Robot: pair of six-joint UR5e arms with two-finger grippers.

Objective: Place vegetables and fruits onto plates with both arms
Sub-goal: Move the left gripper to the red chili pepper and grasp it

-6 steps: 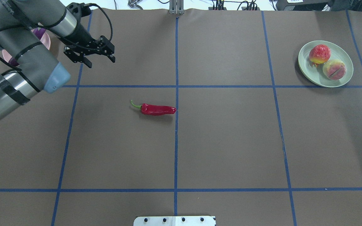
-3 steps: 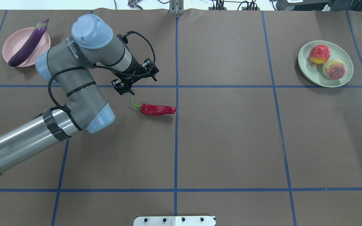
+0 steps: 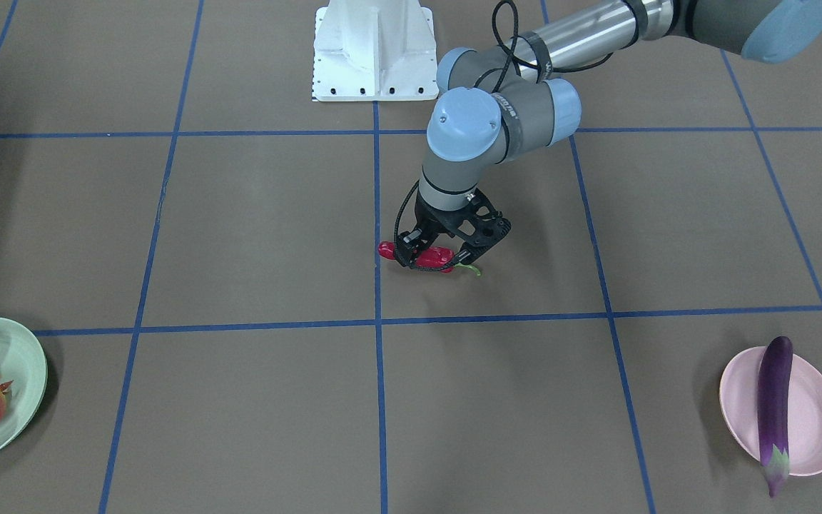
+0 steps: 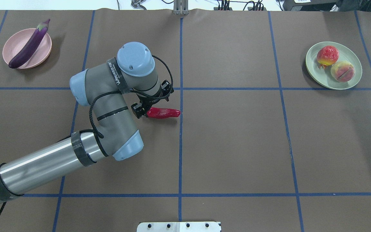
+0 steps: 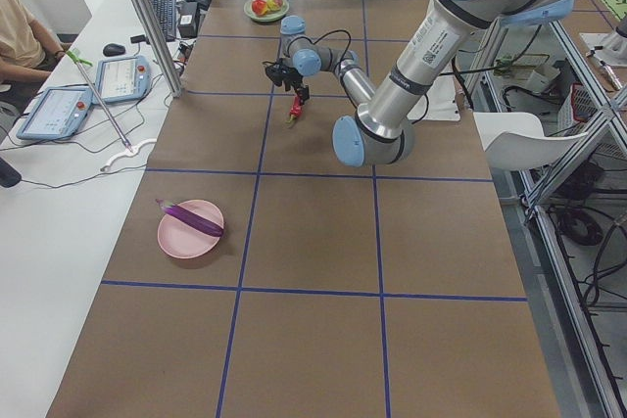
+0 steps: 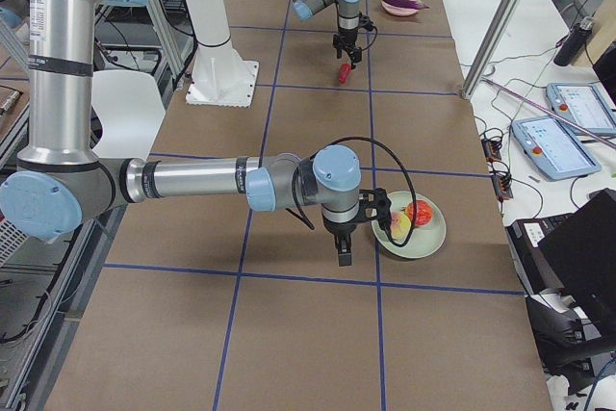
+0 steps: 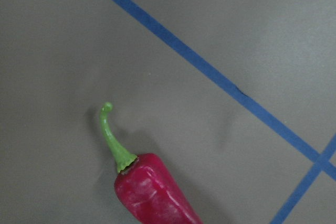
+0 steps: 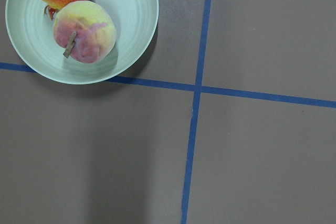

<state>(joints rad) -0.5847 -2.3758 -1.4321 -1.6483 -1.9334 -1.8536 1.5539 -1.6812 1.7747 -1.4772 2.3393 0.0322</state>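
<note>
The red chili pepper (image 4: pixel 163 113) lies near the table's middle; it also shows in the front view (image 3: pixel 427 258) and the left wrist view (image 7: pixel 152 198). My left gripper (image 4: pixel 146 108) is open and low over its stem end, fingers (image 3: pixel 404 256) still above the chili. The purple eggplant (image 4: pixel 27 45) lies across the pink plate (image 4: pixel 45 54). The peach (image 4: pixel 342 71) and the orange-red ball (image 4: pixel 327 55) sit on the mint plate (image 4: pixel 319 76). My right gripper (image 6: pixel 345 257) hangs beside the mint plate (image 8: pixel 134 14); I cannot tell whether it is open or shut.
The white base block (image 3: pixel 373 50) stands at the robot's edge of the table. Blue tape lines divide the brown table cover (image 4: pixel 237 145). An operator sits with tablets beside the table in the exterior left view (image 5: pixel 20 41).
My left arm has swung from over the pink plate to the chili and lowered its open gripper over the stem end. The eggplant on the pink plate is now uncovered.
</note>
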